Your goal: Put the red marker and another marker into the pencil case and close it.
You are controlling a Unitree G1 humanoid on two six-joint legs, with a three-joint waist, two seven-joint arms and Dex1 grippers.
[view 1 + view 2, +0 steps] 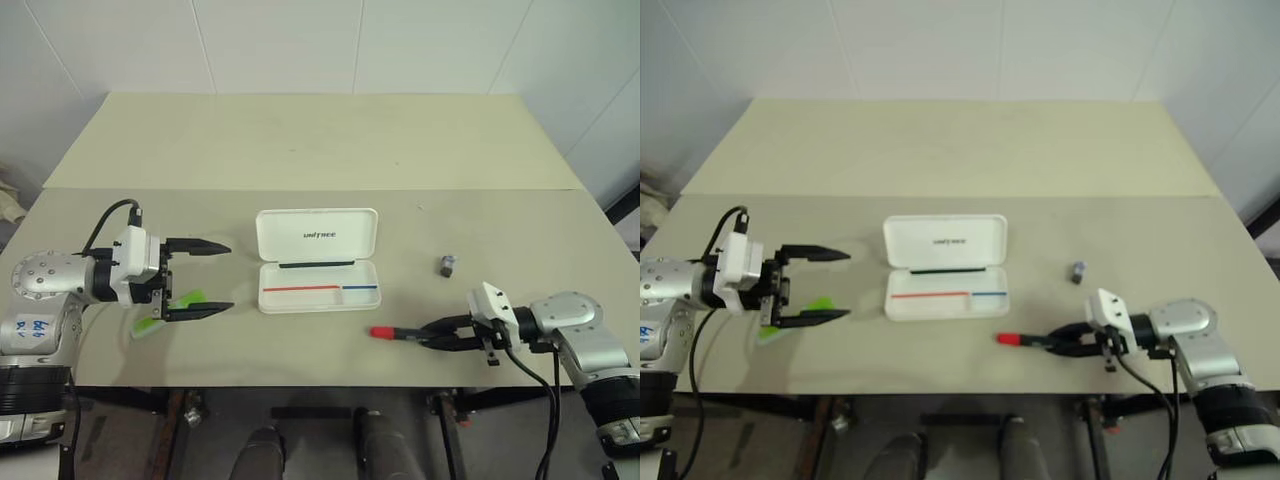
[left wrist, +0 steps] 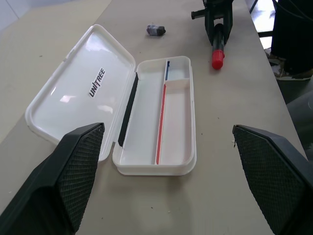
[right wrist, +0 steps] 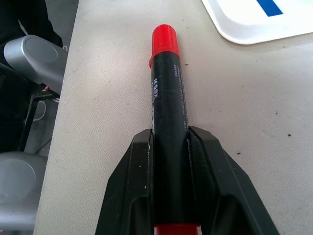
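Observation:
The white pencil case (image 1: 318,297) lies open at the table's middle, its lid (image 1: 316,235) flat on the far side and its tray with red and blue stripes toward me. Near the front edge on the right is the red marker (image 3: 166,83), red cap pointing at the case. My right gripper (image 1: 430,333) is shut on its black barrel. On the left, my left gripper (image 1: 230,277) stands wide open with nothing between its fingers, aimed at the case. The light green marker (image 1: 188,298) lies on the table under its lower finger.
A small dark grey object (image 1: 447,265) sits on the table right of the case. The table's front edge (image 1: 320,385) runs close to both grippers. A seam (image 1: 300,189) crosses the tabletop behind the case, with more surface beyond it.

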